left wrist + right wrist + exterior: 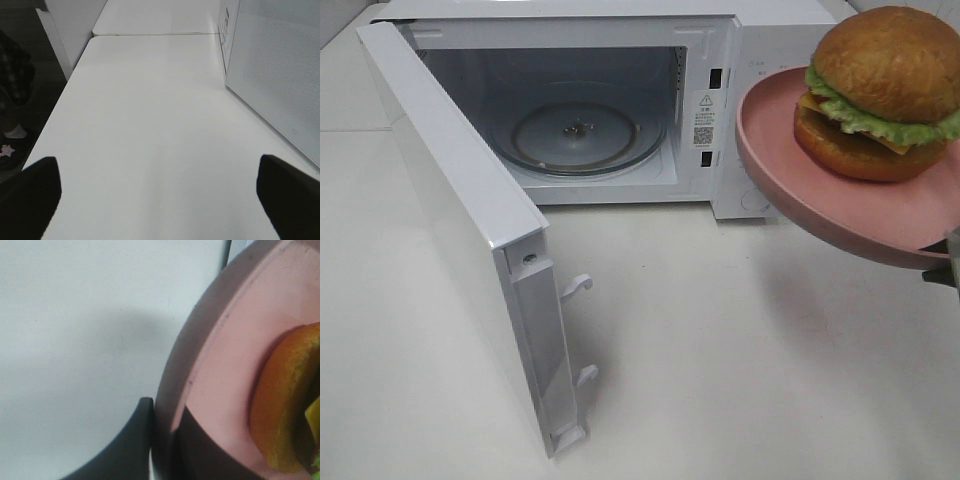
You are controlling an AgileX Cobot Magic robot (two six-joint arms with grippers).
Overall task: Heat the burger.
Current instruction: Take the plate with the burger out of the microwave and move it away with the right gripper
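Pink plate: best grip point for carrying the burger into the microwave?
The rim. The pink plate is shallow with a thin raised edge, so fingers pinch above and below it. The right gripper already clamps the near rim, opposite the burger, leaving the far edge free to enter the open microwave first.

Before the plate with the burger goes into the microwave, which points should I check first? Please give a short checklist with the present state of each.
1. Microwave door swung fully open: ok.
2. Glass turntable free of other items: ok, nothing on it.
3. Right gripper shut on the rim of the pink plate: ok, one finger on each side of the rim.
4. Burger upright on the plate: ok, buns stacked, but the plate looks tilted.
5. Left gripper clear of the path: ok, open over the bare table beside the microwave.
6. Plate fits through the opening: cannot tell.
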